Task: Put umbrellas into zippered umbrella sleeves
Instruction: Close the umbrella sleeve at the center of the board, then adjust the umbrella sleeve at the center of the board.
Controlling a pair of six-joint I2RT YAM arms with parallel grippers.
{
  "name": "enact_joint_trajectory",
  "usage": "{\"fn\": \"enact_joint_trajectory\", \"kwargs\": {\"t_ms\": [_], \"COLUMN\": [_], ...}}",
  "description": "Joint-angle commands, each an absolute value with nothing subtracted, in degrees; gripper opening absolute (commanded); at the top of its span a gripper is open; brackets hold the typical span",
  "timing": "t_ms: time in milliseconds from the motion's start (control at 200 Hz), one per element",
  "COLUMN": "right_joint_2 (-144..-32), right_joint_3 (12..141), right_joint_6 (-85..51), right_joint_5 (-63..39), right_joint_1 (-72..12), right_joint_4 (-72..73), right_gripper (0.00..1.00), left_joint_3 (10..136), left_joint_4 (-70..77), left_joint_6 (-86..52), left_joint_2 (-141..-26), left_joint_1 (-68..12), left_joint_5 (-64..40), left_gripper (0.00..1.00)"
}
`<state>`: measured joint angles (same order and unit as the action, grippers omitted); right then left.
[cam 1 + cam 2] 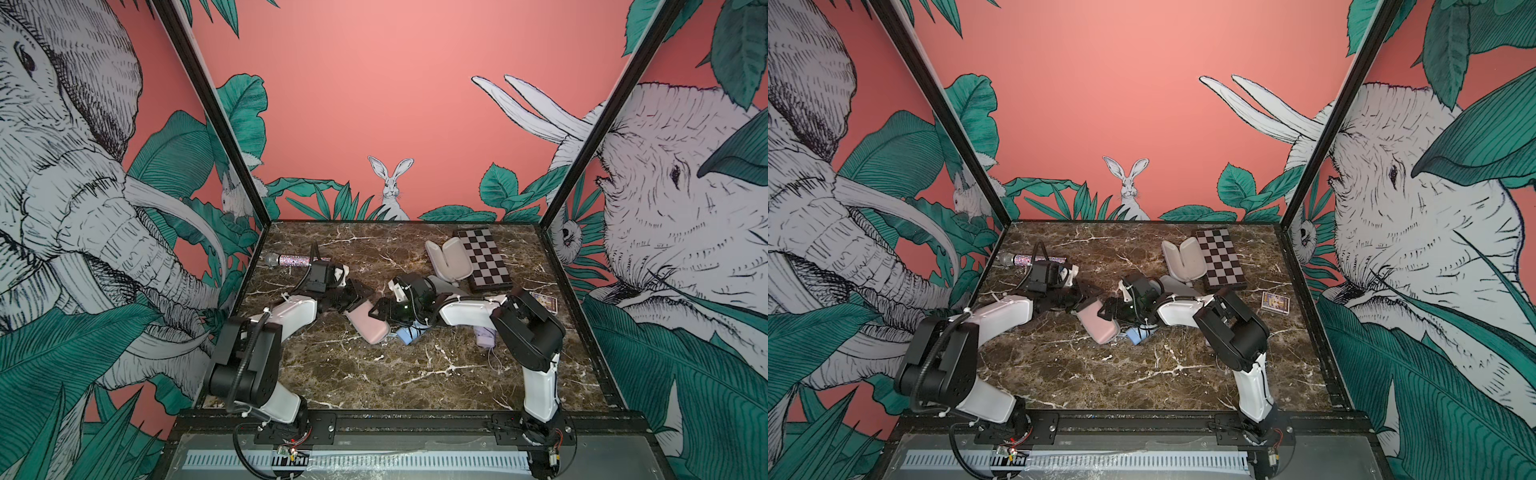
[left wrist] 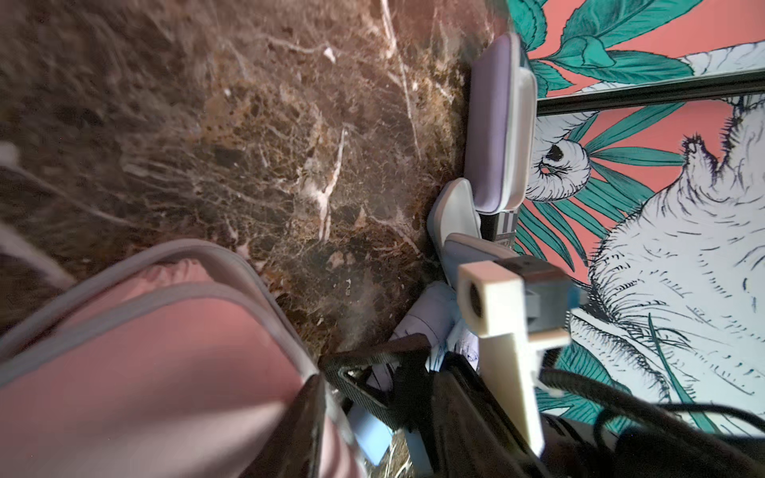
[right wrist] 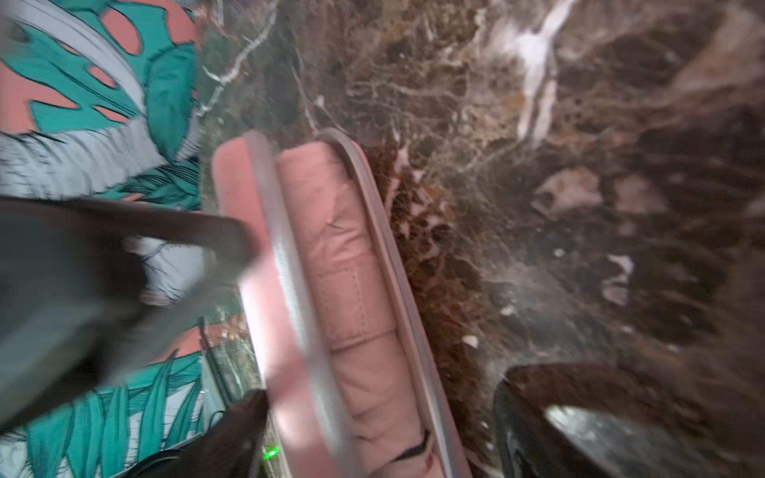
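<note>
Umbrella (image 3: 352, 269), pink, lies inside the half-open pink case (image 1: 370, 326) in the middle of the counter (image 1: 415, 374). Spread wide, the right gripper (image 1: 381, 311) straddles the case; the left gripper (image 1: 353, 301) sits at its far end, grip unclear.

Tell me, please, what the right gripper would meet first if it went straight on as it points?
Most likely the pink sleeve, partly open with the pink umbrella inside: it lies straight ahead, between the open jaws of the right gripper. Depth is unclear in the blurred wrist view.
</note>
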<state>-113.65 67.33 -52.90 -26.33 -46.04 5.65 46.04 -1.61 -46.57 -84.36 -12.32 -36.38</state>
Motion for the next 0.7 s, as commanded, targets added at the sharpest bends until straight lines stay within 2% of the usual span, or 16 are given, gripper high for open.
{"fn": "enact_joint_trajectory", "kwargs": {"t_ms": [0, 210, 380, 550, 695], "right_joint_2": [-115.63, -116.59, -117.70, -117.26, -116.85], "right_joint_3": [69.53, 70.82, 72.40, 72.78, 71.77], "right_joint_6": [-48.03, -47.37, -47.72, -47.36, -48.16], "right_joint_5": [-22.95, -23.88, -27.23, -30.50, -36.54], "right_joint_1": [-45.96, -45.35, -45.48, -46.12, -46.89], "right_joint_4": [-4.67, -4.91, -4.09, -4.05, -0.17], "right_gripper": [0.79, 0.67, 0.63, 0.74, 0.80], "left_joint_3": [47.80, 41.38, 31.23, 29.76, 30.39], "left_joint_4": [-10.78, -23.57, -14.28, -0.83, 3.71], "left_joint_6": [-42.51, -38.19, -43.21, -48.85, -51.31], "left_joint_2": [-77.96, -70.58, -68.93, -75.71, -78.11], "left_joint_1": [-9.22, -8.93, -11.43, -15.08, -15.89], "left_joint_5": [-35.66, -28.51, -26.63, -28.37, -29.13], "left_gripper": [0.49, 0.56, 0.63, 0.53, 0.43]}}
